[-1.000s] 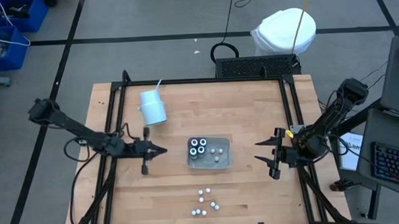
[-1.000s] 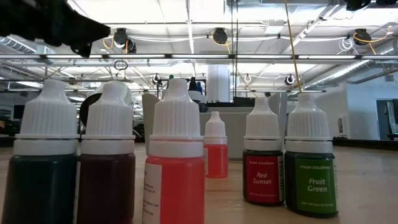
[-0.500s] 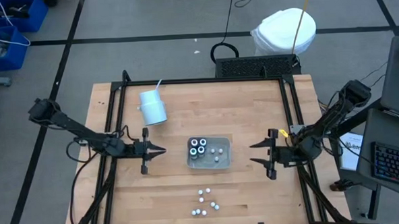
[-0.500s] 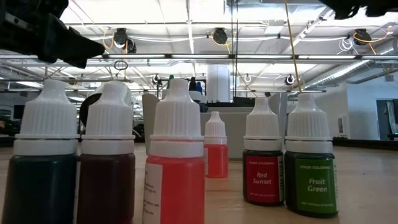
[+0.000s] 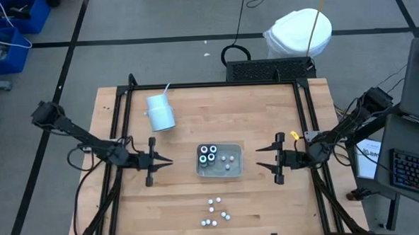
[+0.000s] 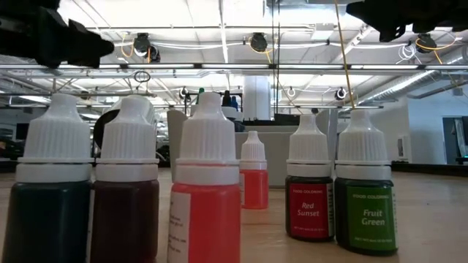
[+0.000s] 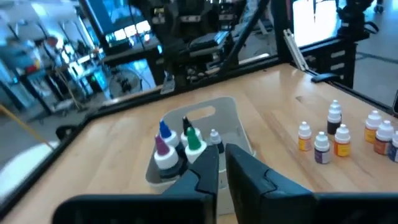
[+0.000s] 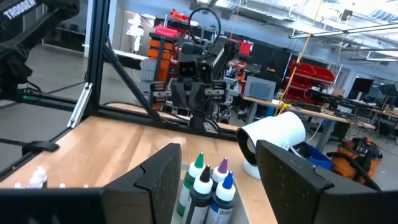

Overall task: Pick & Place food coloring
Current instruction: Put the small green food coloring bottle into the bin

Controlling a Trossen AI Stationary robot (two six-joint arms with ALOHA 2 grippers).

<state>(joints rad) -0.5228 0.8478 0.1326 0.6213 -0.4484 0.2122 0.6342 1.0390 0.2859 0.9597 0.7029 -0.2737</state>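
The food coloring bottles [image 5: 214,215] were grouped loose on the worktop [image 5: 184,196], others inside the clear tray [image 5: 234,164]. They were judged light, rigid and easily toppled, best taken at the cap. The right gripper [image 5: 268,157] was spread wide; the left gripper [image 5: 170,160] was nearly closed.

right gripper [image 5: 266,162] is sliding in across the table toward the clear tray [image 5: 235,162], closer now than a second ago, fingers spread wide the whole way. left gripper [image 5: 170,161] has pulled back a touch, away from the tray. in the low view both dark arms have shifted leftward along the top of the picture.
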